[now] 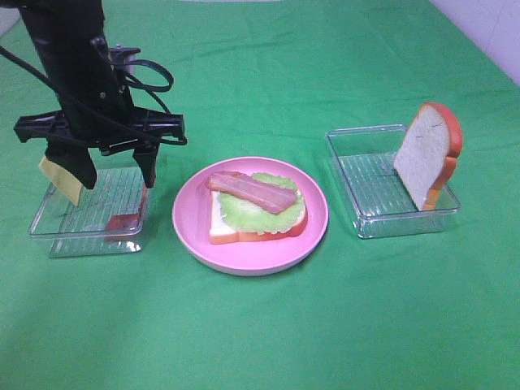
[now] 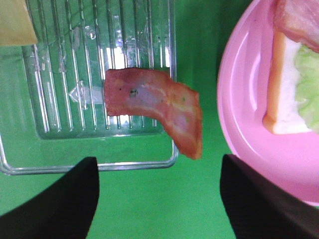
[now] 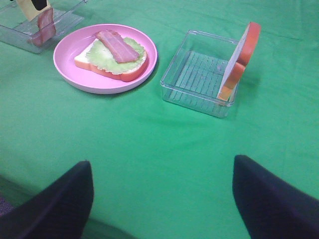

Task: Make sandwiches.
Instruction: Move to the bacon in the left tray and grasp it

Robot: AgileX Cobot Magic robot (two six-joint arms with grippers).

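A partly built sandwich sits on the round pink plate (image 1: 244,252): a bread slice (image 1: 223,231), lettuce (image 1: 244,213) and a bacon strip (image 1: 250,192) on top. A second bacon strip (image 2: 154,107) lies in the left clear tray (image 1: 73,236), hanging over its edge. A yellow cheese square (image 1: 61,179) leans at that tray's left side. My left gripper (image 1: 114,175) hangs open and empty just above this bacon (image 1: 128,215). A second bread slice (image 1: 426,154) stands upright in the right clear tray (image 1: 366,183). My right gripper (image 3: 162,199) is open, empty, and high over the cloth, well short of that tray (image 3: 194,79).
Green cloth (image 1: 268,333) covers the whole table. The left arm's black body and cables (image 1: 81,73) rise over the left tray. A pale wall or floor edge (image 1: 487,32) shows at the far right corner.
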